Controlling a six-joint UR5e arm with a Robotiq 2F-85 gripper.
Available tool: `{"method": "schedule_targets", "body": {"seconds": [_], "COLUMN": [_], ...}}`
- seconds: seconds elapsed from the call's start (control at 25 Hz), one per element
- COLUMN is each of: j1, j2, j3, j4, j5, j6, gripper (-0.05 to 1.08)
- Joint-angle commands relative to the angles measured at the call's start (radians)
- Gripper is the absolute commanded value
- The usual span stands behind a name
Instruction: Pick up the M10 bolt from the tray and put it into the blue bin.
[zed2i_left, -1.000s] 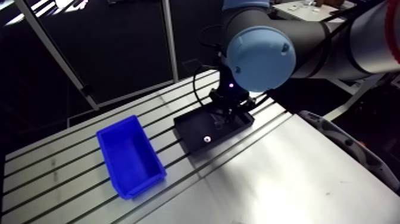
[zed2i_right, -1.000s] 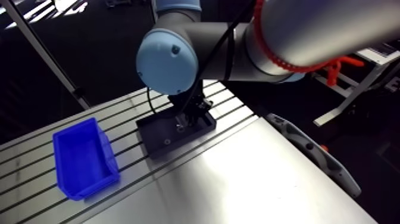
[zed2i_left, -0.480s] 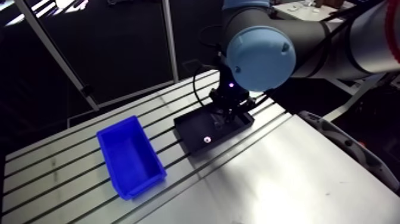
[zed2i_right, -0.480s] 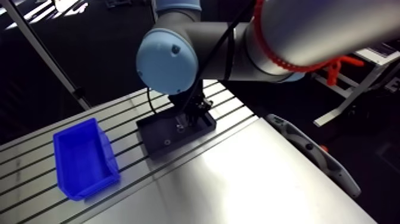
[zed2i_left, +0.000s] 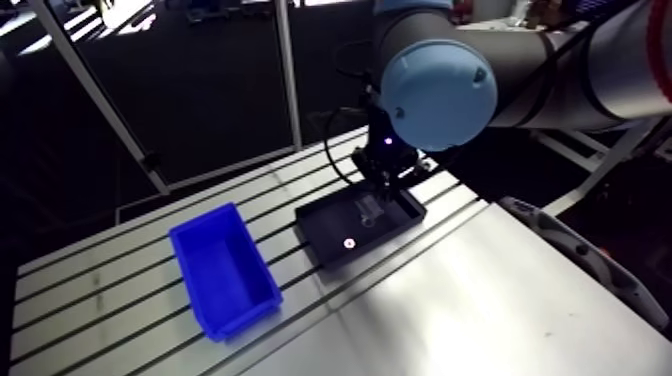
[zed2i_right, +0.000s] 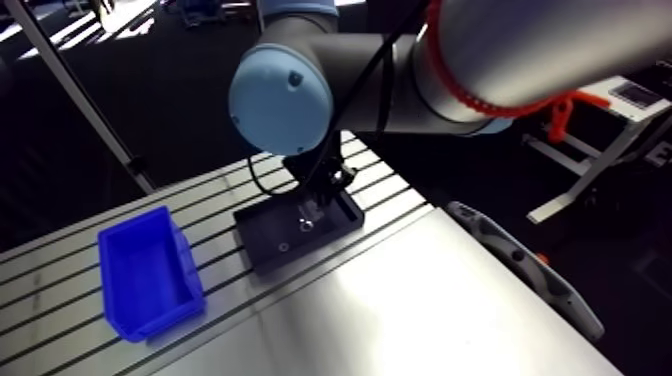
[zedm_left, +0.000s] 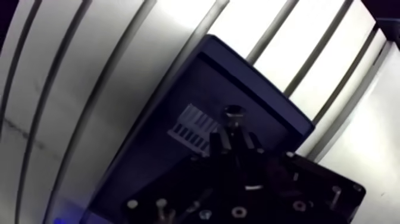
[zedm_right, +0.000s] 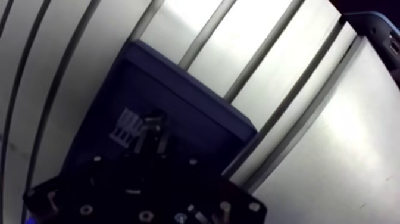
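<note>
Steel M10 bolt (zedm_left: 233, 113) is shown clamped between the nearly closed fingers (zedm_left: 215, 143) of the gripper (zedm_left: 233, 137). It is held over the black tray (zedm_left: 208, 89) and is judged clear of its floor. The pick is taken as done. Transfer to the blue bin (zed2i_left: 225, 268), well apart on the slotted table (zed2i_left: 480, 300), and release are not yet done. Two small round parts are seen lying in the tray.

M10 bolt (zedm_left: 233, 114) — metallic, pinched between the gripper's (zedm_left: 233, 136) fingers, over the tray (zed2i_left: 330, 225) (black, rectangular, shallow). Blue bin (zed2i_left: 228, 268) — open-topped, beside the tray, not touching.
</note>
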Motion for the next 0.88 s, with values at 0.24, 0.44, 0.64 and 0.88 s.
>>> {"method": "schedule_targets", "body": {"seconds": [0.24,0.44,0.64,0.88], "j1": [0.021,0.054,0.051,0.061], "j2": [-0.132,-0.169,-0.207,-0.218], "j3": [-0.1,-0.15,-0.198,-0.264], "j4": [0.212,0.275,0.34,0.439], "j5": [0.01,0.06,0.1,0.11], "j6": [-0.043,-0.139,-0.204,-0.374], "gripper": [1.05,1.05,1.05,1.05]}}
